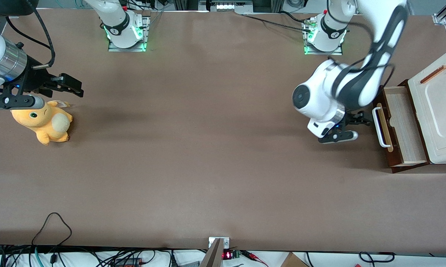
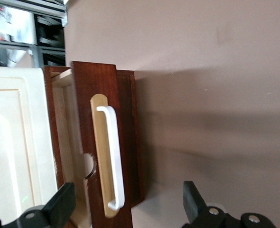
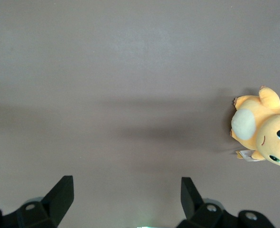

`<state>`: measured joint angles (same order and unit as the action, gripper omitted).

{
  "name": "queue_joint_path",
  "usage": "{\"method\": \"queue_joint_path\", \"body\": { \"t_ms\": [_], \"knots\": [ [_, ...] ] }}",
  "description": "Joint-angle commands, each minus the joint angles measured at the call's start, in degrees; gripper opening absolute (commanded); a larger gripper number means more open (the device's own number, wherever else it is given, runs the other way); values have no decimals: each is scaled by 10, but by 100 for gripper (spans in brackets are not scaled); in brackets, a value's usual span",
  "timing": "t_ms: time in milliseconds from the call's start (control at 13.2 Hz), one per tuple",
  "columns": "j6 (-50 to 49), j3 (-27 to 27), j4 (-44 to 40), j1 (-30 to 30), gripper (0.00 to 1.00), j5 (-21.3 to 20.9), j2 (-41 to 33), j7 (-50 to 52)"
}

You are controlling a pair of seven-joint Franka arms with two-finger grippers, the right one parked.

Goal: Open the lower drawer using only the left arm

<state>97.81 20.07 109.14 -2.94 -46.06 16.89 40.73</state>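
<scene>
Drawer work looks near done. Front view: lower drawer (image 1: 401, 126) stands pulled out from the cream-white cabinet (image 1: 440, 111) at working arm's end of surface (image 1: 208, 148); pale wood inside, nothing seen in it. Claw (image 1: 351, 128) sits just in front of the white handle (image 1: 379, 128), apart. Left wrist view: fingers (image 2: 59, 204) spread wide, gripping nothing, handle (image 2: 112, 156) between them but clear. If more pull is needed, re-grip handle mid-bar, pull straight.

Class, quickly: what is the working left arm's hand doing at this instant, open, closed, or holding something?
Left arm's hand: open, holding nothing, in front of the pulled-out lower drawer, apart from its white handle.
</scene>
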Motion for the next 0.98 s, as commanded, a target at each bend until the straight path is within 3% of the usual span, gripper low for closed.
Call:
{"method": "queue_joint_path", "body": {
  "t_ms": [0,151,226,377,528,679,906],
  "knots": [
    [4,-4,-33,19,100,131,-54,-43],
    [1,-9,-42,31,100,187,-97,-78],
    [1,-13,-52,43,100,240,-117,-105],
    [2,-66,-66,49,100,342,-153,-195],
    [0,-113,-86,49,100,409,-164,-271],
    [-4,-139,-102,49,100,446,-175,-319],
    [-36,-147,-132,49,100,452,-179,-328]
  ]
}}
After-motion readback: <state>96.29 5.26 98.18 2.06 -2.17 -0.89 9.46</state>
